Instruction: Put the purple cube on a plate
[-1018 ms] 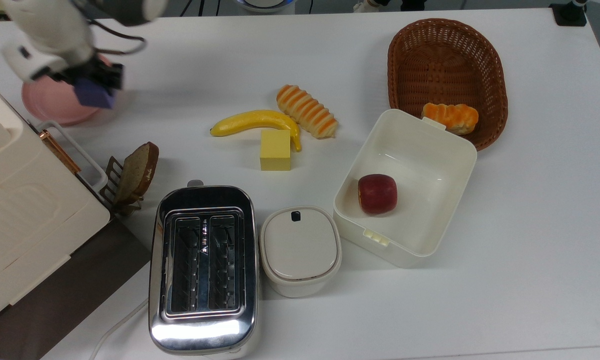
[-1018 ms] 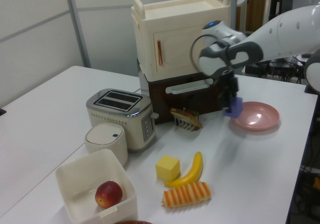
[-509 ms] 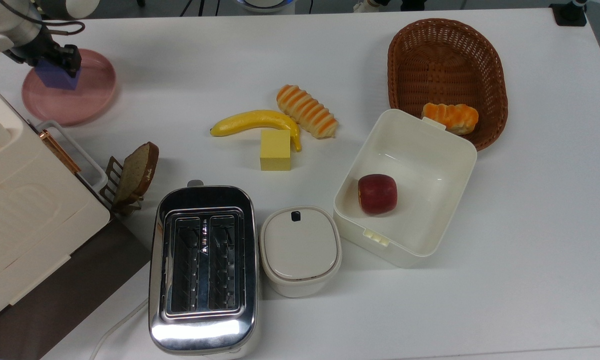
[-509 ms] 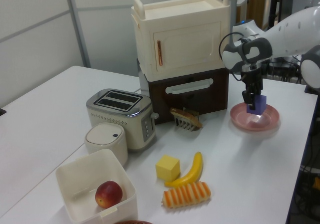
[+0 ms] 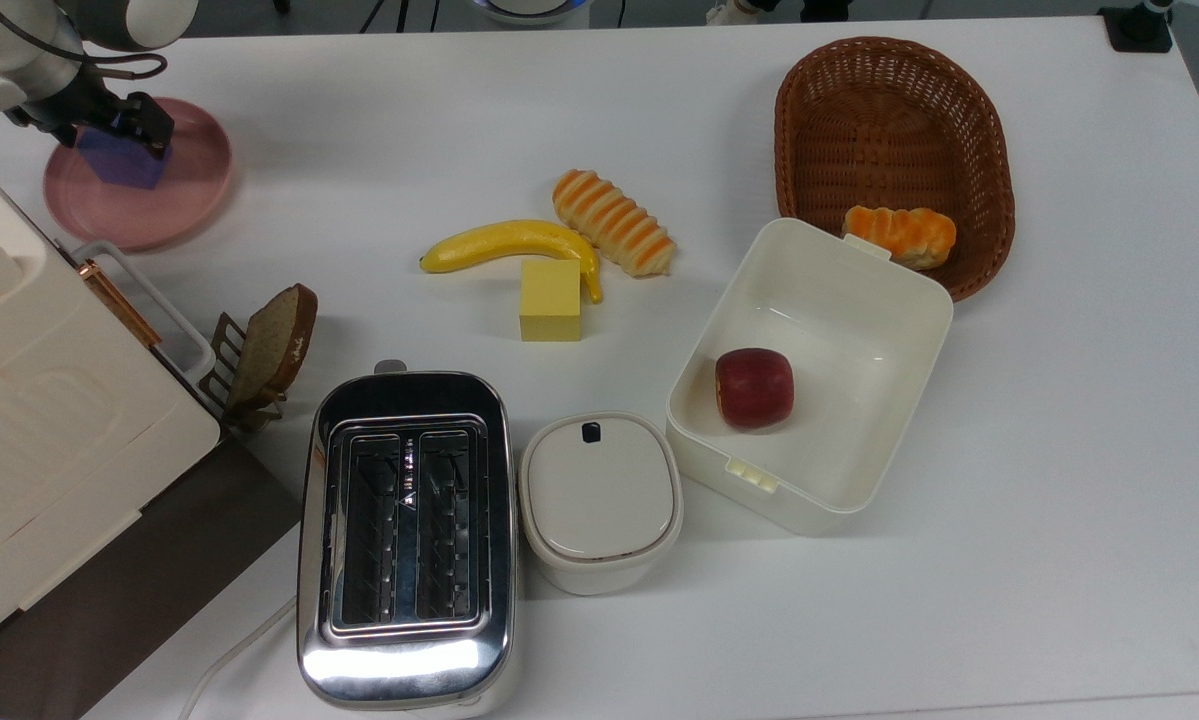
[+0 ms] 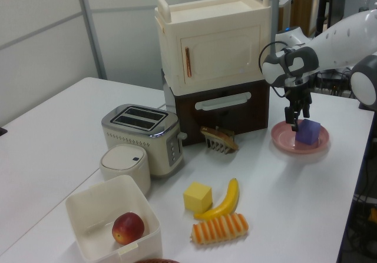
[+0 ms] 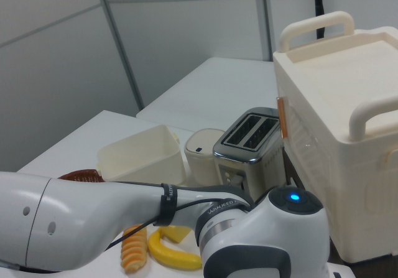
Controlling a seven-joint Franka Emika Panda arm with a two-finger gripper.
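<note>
Resting on the pink plate (image 6: pixel 281 140), the purple cube (image 6: pixel 308 132) sits flat with the pincer (image 6: pixel 297 113) just above its edge, fingers apart and off it. A yellow cube (image 5: pixel 550 300) lies well apart on the tabletop (image 5: pixel 1059 450), touching a banana (image 5: pixel 509 243).

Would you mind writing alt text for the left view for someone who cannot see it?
A purple cube sits on a pink plate at the table's far end, the robot gripper just above and beside it. Nearer are a toaster, a yellow cube and a banana.
</note>
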